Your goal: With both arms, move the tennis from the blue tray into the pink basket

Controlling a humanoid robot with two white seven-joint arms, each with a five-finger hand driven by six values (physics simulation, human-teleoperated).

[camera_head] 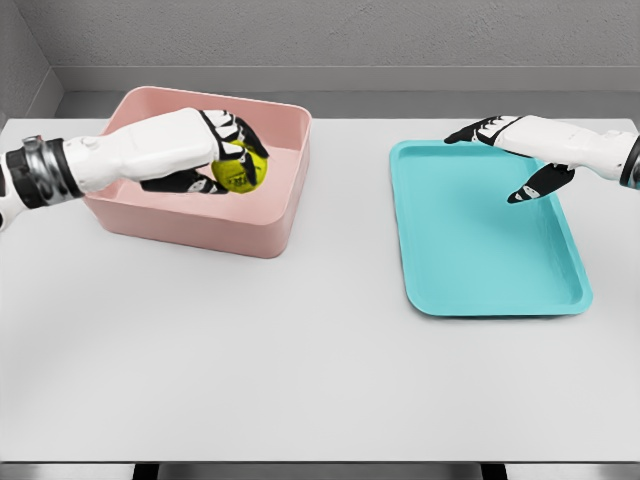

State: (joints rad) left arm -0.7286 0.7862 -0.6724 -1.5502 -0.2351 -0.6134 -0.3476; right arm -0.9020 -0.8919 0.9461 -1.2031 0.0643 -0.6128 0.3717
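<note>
A yellow-green tennis ball (242, 170) is held in my left hand (222, 158), whose black fingers curl around it above the inside of the pink basket (262, 226). The basket stands at the table's back left. A blue tray (480, 262) lies at the right with nothing on it. My right hand (500, 152) hovers over the tray's far right part, fingers spread and holding nothing.
The white table (300, 380) stretches wide in front of both containers. A grey wall runs along the back edge, close behind basket and tray.
</note>
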